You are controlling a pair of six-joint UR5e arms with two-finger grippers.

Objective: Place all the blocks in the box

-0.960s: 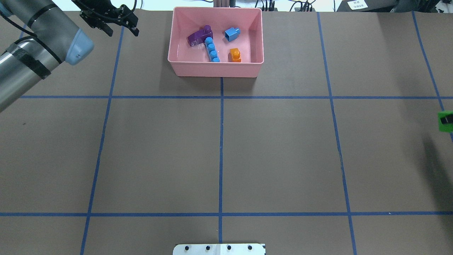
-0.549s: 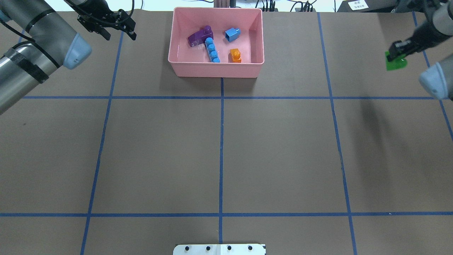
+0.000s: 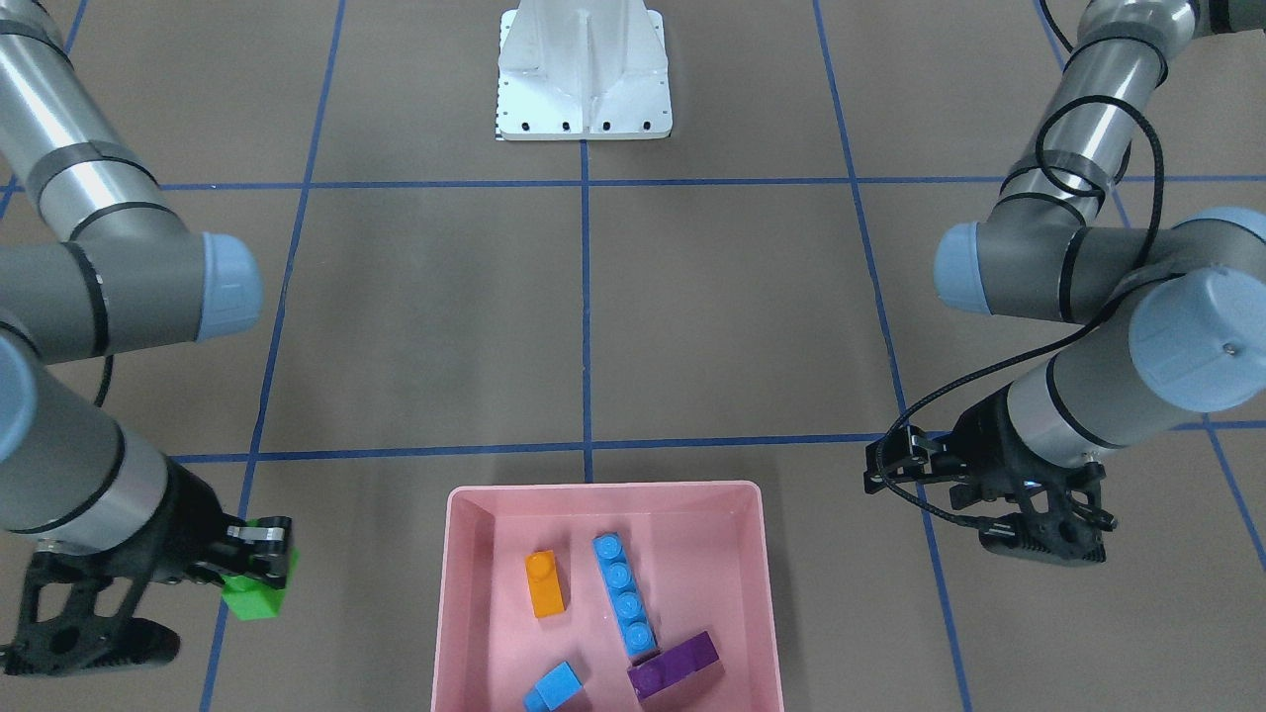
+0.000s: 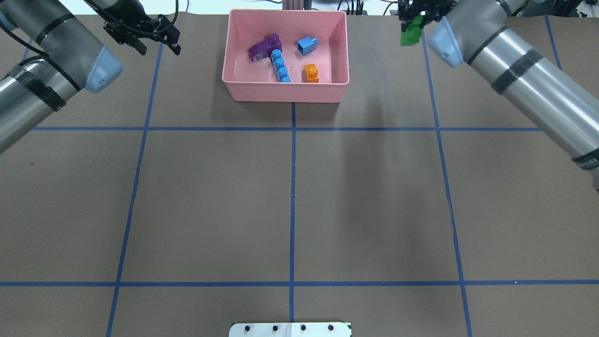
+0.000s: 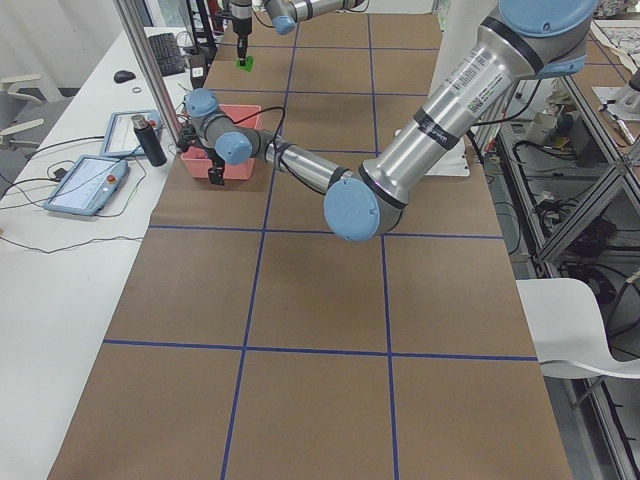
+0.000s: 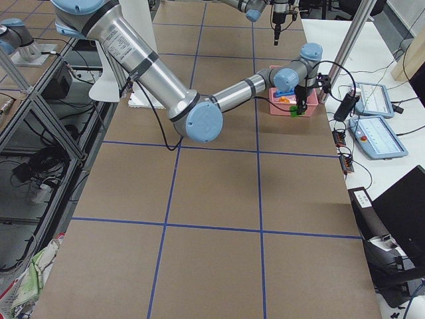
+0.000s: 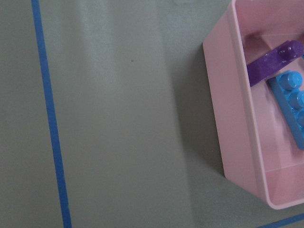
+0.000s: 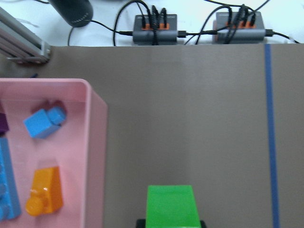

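My right end effector [image 4: 417,18] was clamped on the green block [image 4: 411,34], holding it clear of the worktop [image 4: 374,196] just off the right-hand wall of the box [image 4: 285,91] and outside the rim. The right wrist view had the block [image 8: 170,207] over bare brown worktop with the pink wall next to it. My left end effector [image 4: 158,45] sat on the opposite side of the box, fingers spread wide with nothing between them, above a blue tape line [image 4: 135,178]. Four blocks lay inside the box: the purple block [image 4: 263,47] touching one end of the long blue block [image 4: 280,65], the small blue block [image 4: 306,44] tipped on its side near the far wall, and the orange block [image 4: 310,72] beside the near wall. The box stood at the far middle of the worktop.
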